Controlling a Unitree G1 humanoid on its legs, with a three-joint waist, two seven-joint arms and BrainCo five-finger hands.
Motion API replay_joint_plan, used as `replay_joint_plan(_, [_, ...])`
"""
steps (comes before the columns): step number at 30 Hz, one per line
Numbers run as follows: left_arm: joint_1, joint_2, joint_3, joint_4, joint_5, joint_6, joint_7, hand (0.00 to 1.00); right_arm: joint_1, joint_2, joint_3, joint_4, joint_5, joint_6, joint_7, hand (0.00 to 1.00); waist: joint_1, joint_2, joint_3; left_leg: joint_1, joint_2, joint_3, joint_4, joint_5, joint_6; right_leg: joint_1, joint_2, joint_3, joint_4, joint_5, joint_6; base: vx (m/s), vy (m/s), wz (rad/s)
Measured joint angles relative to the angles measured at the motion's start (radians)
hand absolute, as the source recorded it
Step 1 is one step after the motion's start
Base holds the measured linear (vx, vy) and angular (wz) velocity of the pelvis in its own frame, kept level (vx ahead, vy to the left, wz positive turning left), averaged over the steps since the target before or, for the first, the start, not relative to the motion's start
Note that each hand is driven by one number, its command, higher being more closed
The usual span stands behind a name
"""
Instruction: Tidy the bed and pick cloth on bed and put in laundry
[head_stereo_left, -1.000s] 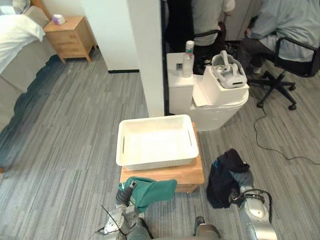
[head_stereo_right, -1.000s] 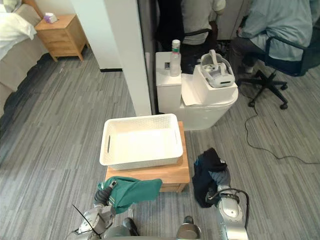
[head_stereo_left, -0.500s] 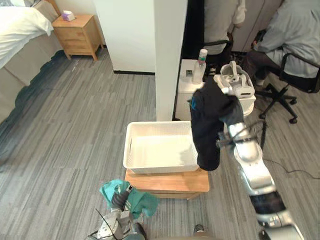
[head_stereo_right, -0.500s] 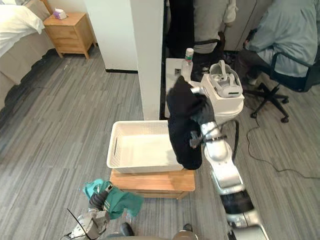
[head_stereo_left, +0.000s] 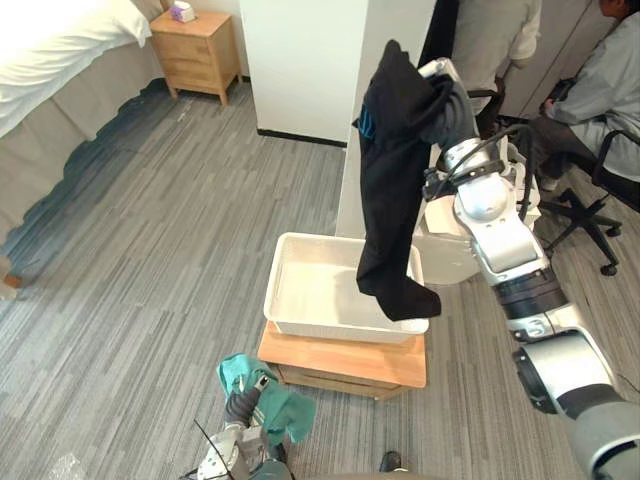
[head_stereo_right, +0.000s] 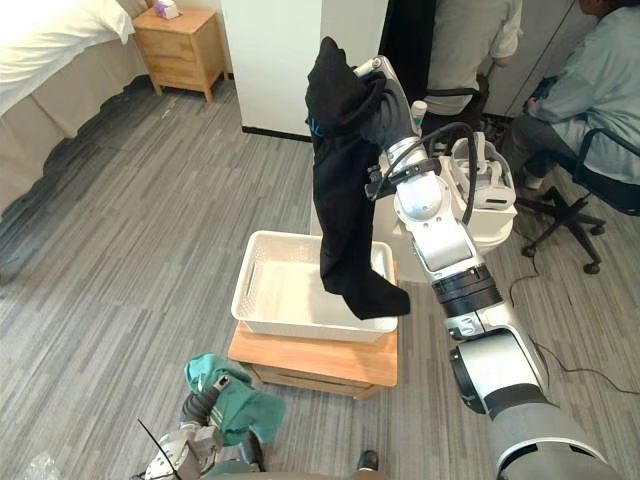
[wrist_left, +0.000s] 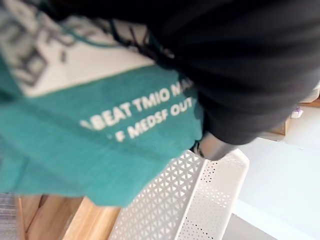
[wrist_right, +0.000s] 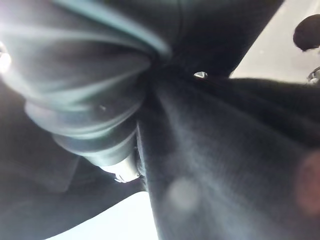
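Note:
My right hand (head_stereo_right: 384, 103) is raised high and shut on a black cloth (head_stereo_left: 388, 205). That cloth hangs down in a long fold, and its lower end reaches the right rim of the white laundry basket (head_stereo_left: 297, 322). The basket stands on a low wooden stool (head_stereo_left: 345, 362). Low in front of the stool, my left hand (head_stereo_left: 241, 407) holds a bunched teal cloth (head_stereo_left: 272, 405). The left wrist view shows the teal cloth (wrist_left: 100, 150) from very close, with white print on it and the basket's (wrist_left: 172, 202) perforated wall past it.
A bed (head_stereo_left: 60, 45) with white covers and a wooden nightstand (head_stereo_left: 195, 48) lie at the far left. A white pillar (head_stereo_left: 375, 110) rises behind the basket. A white toilet (head_stereo_right: 490, 205) carries a headset, with people on office chairs (head_stereo_left: 610, 95) at the right.
My right hand has lifted the black cloth higher above the basket, so it now hangs at full length. The camera has shifted. The left hand stays low with the teal cloth.

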Motion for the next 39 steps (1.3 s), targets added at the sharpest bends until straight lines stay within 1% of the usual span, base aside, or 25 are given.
replay_joint_plan(1, [-0.001, 0.000, 0.000, 0.003, -0.003, 0.000, -0.001, 1.00, 0.005, 0.034, 0.002, 0.008, 0.000, 0.000, 0.000, 1.00, 0.001, 0.008, 0.006, -0.014, 0.005, -0.001, 0.000, 0.008, -0.001, -0.008, 0.003, 0.000, -0.002, -0.002, -0.004, -0.17, -0.038, 0.02])
replay_joint_plan(4, [-0.009, 0.002, 0.004, 0.003, -0.004, 0.000, -0.002, 1.00, 0.011, 0.093, 0.007, 0.057, 0.000, 0.000, 0.000, 1.00, 0.004, 0.021, 0.027, -0.043, 0.023, 0.001, 0.000, 0.019, -0.003, -0.039, 0.016, 0.000, -0.002, 0.005, -0.025, -0.14, -0.024, 0.01])
replay_joint_plan(5, [-0.028, 0.006, 0.004, 0.003, -0.005, 0.000, -0.001, 1.00, 0.011, 0.115, 0.007, 0.093, 0.000, 0.002, 0.000, 1.00, 0.005, 0.022, 0.042, -0.063, 0.031, 0.004, 0.000, 0.023, -0.009, -0.059, 0.023, -0.003, -0.002, 0.006, -0.036, -0.16, -0.036, 0.05])
replay_joint_plan(7, [-0.053, 0.012, 0.004, 0.003, -0.011, -0.001, -0.001, 1.00, 0.012, 0.138, 0.008, 0.148, 0.000, 0.006, -0.001, 1.00, 0.013, 0.023, 0.078, -0.090, 0.042, 0.006, 0.000, 0.027, -0.016, -0.084, 0.032, -0.005, -0.004, 0.011, -0.042, -0.15, -0.036, 0.02])
replay_joint_plan(8, [-0.075, 0.016, 0.003, 0.001, -0.012, -0.001, -0.001, 1.00, 0.013, 0.148, 0.007, 0.177, 0.000, 0.013, 0.000, 1.00, 0.023, 0.023, 0.101, -0.109, 0.047, 0.011, 0.000, 0.030, -0.020, -0.102, 0.036, -0.008, -0.009, 0.019, -0.052, -0.14, -0.025, 0.03])
replay_joint_plan(9, [-0.087, 0.020, 0.003, -0.003, -0.012, -0.003, -0.001, 1.00, 0.014, 0.157, 0.007, 0.197, 0.000, 0.024, -0.001, 1.00, 0.027, 0.026, 0.124, -0.129, 0.048, 0.012, 0.000, 0.030, -0.020, -0.118, 0.037, -0.012, -0.014, 0.029, -0.052, -0.13, -0.019, 0.08])
replay_joint_plan(10, [-0.096, 0.022, 0.003, -0.009, -0.012, -0.004, 0.000, 1.00, 0.013, 0.163, 0.005, 0.206, 0.000, 0.025, -0.001, 1.00, 0.026, 0.028, 0.138, -0.138, 0.048, 0.012, 0.000, 0.030, -0.020, -0.123, 0.037, -0.016, -0.016, 0.033, -0.051, -0.13, -0.007, 0.16])
replay_joint_plan(11, [-0.107, 0.026, 0.003, -0.037, -0.013, -0.007, 0.000, 1.00, 0.013, 0.172, 0.005, 0.237, -0.001, 0.028, -0.002, 1.00, 0.028, 0.030, 0.167, -0.158, 0.048, 0.012, 0.000, 0.038, -0.018, -0.136, 0.036, -0.023, -0.027, 0.047, -0.054, -0.09, 0.000, 0.15])
replay_joint_plan(12, [-0.110, 0.027, 0.003, -0.046, -0.013, -0.010, 0.001, 1.00, 0.013, 0.175, 0.005, 0.252, -0.004, 0.030, -0.003, 1.00, 0.029, 0.031, 0.173, -0.170, 0.048, 0.012, 0.000, 0.043, -0.017, -0.143, 0.036, -0.025, -0.033, 0.054, -0.052, -0.09, 0.003, 0.15])
replay_joint_plan(13, [-0.122, 0.032, 0.003, -0.066, -0.015, -0.013, 0.002, 1.00, 0.011, 0.179, 0.002, 0.279, -0.015, 0.041, -0.009, 1.00, 0.034, 0.034, 0.193, -0.188, 0.047, 0.012, 0.000, 0.057, -0.006, -0.155, 0.036, -0.029, -0.042, 0.065, -0.048, -0.04, 0.004, 0.09])
replay_joint_plan(14, [-0.128, 0.036, 0.003, -0.073, -0.017, -0.014, 0.002, 1.00, 0.010, 0.184, -0.002, 0.296, -0.021, 0.043, -0.016, 1.00, 0.036, 0.034, 0.205, -0.193, 0.046, 0.012, 0.000, 0.061, -0.006, -0.156, 0.035, -0.031, -0.048, 0.069, -0.049, -0.04, 0.009, 0.09])
replay_joint_plan(15, [-0.146, 0.042, 0.001, -0.079, -0.025, -0.017, 0.002, 1.00, 0.009, 0.186, -0.008, 0.334, -0.038, 0.045, -0.027, 1.00, 0.046, 0.039, 0.230, -0.200, 0.045, 0.012, 0.000, 0.080, 0.005, -0.157, 0.034, -0.035, -0.054, 0.078, -0.047, -0.02, 0.009, 0.11])
replay_joint_plan(16, [-0.163, 0.045, 0.002, -0.081, -0.033, -0.026, 0.004, 1.00, 0.005, 0.187, -0.019, 0.375, -0.048, 0.050, -0.040, 0.00, 0.054, 0.039, 0.248, -0.212, 0.041, 0.008, 0.000, 0.087, 0.012, -0.159, 0.032, -0.043, -0.065, 0.086, -0.046, -0.01, 0.008, 0.16])
replay_joint_plan(18, [-0.176, 0.051, 0.002, -0.104, -0.034, -0.040, 0.005, 1.00, -0.022, 0.189, -0.044, 0.429, -0.060, 0.062, -0.044, 0.00, 0.053, 0.042, 0.270, -0.243, 0.037, -0.008, 0.001, 0.096, 0.021, -0.176, 0.030, -0.061, -0.067, 0.098, -0.037, 0.01, 0.000, 0.26])
replay_joint_plan(20, [-0.198, 0.059, 0.001, -0.126, -0.034, -0.046, 0.006, 1.00, -0.076, 0.181, -0.076, 0.502, -0.088, 0.070, -0.059, 0.00, 0.054, 0.047, 0.302, -0.267, 0.032, -0.029, 0.001, 0.107, 0.036, -0.183, 0.029, -0.083, -0.067, 0.101, -0.035, 0.02, 0.006, 0.32])
replay_joint_plan(21, [-0.203, 0.061, -0.002, -0.129, -0.035, -0.049, 0.005, 1.00, -0.089, 0.180, -0.087, 0.521, -0.088, 0.071, -0.065, 0.00, 0.056, 0.047, 0.308, -0.273, 0.031, -0.031, 0.001, 0.109, 0.038, -0.187, 0.029, -0.087, -0.067, 0.102, -0.035, 0.04, 0.009, 0.31])
replay_joint_plan(22, [-0.215, 0.061, -0.004, -0.133, -0.035, -0.052, 0.005, 1.00, -0.117, 0.166, -0.097, 0.561, -0.088, 0.072, -0.074, 0.00, 0.057, 0.050, 0.319, -0.285, 0.026, -0.042, 0.002, 0.121, 0.054, -0.189, 0.029, -0.098, -0.069, 0.102, -0.034, 0.04, 0.005, 0.23])
replay_joint_plan(24, [-0.230, 0.061, -0.008, -0.144, -0.035, -0.052, 0.005, 1.00, -0.124, 0.140, -0.108, 0.581, -0.088, 0.073, -0.085, 0.00, 0.060, 0.055, 0.322, -0.298, 0.023, -0.057, 0.006, 0.121, 0.054, -0.189, 0.030, -0.113, -0.069, 0.102, -0.034, 0.05, 0.014, 0.28])
replay_joint_plan(26, [-0.246, 0.060, -0.008, -0.150, -0.039, -0.055, 0.005, 1.00, -0.124, 0.124, -0.117, 0.585, -0.091, 0.079, -0.093, 0.00, 0.073, 0.057, 0.329, -0.299, 0.023, -0.061, 0.006, 0.121, 0.054, -0.188, 0.031, -0.112, -0.068, 0.102, -0.034, 0.04, 0.017, 0.10])
replay_joint_plan(30, [-0.259, 0.056, -0.009, -0.161, -0.041, -0.056, 0.015, 1.00, -0.111, 0.125, -0.116, 0.585, -0.159, 0.081, -0.116, 0.00, 0.076, 0.060, 0.335, -0.297, 0.028, -0.056, 0.001, 0.120, 0.053, -0.188, 0.032, -0.107, -0.068, 0.102, -0.034, 0.00, 0.006, -0.02])
replay_joint_plan(34, [-0.274, 0.044, -0.012, -0.162, -0.041, -0.056, 0.032, 1.00, 0.008, 0.137, -0.116, 0.512, -0.208, 0.083, -0.129, 0.00, 0.068, 0.060, 0.334, -0.288, 0.030, -0.049, 0.000, 0.111, 0.044, -0.188, 0.036, -0.099, -0.059, 0.093, -0.034, -0.03, 0.012, -0.07])
replay_joint_plan(35, [-0.268, 0.038, -0.010, -0.162, -0.041, -0.056, 0.042, 1.00, 0.080, 0.156, -0.116, 0.459, -0.225, 0.084, -0.129, 0.00, 0.062, 0.057, 0.334, -0.277, 0.031, -0.039, 0.000, 0.111, 0.045, -0.186, 0.035, -0.086, -0.056, 0.086, -0.039, -0.03, 0.011, -0.19])
replay_joint_plan(37, [-0.266, 0.038, -0.009, -0.161, -0.040, -0.056, 0.049, 1.00, 0.158, 0.174, -0.115, 0.391, -0.244, 0.086, -0.128, 0.00, 0.052, 0.052, 0.333, -0.269, 0.032, -0.028, 0.000, 0.110, 0.045, -0.186, 0.033, -0.076, -0.055, 0.080, -0.040, -0.03, 0.005, -0.19])
replay_joint_plan(38, [-0.266, 0.037, -0.006, -0.162, -0.040, -0.056, 0.049, 1.00, 0.210, 0.181, -0.115, 0.342, -0.245, 0.086, -0.128, 0.00, 0.050, 0.048, 0.333, -0.265, 0.032, -0.023, 0.000, 0.110, 0.045, -0.186, 0.033, -0.073, -0.055, 0.075, -0.033, -0.03, -0.007, -0.15])
replay_joint_plan(39, [-0.265, 0.038, -0.002, -0.162, -0.040, -0.056, 0.050, 1.00, 0.273, 0.187, -0.115, 0.289, -0.251, 0.086, -0.128, 0.00, 0.040, 0.039, 0.330, -0.261, 0.033, -0.018, 0.000, 0.110, 0.045, -0.185, 0.032, -0.070, -0.055, 0.074, -0.032, -0.02, -0.015, -0.13])
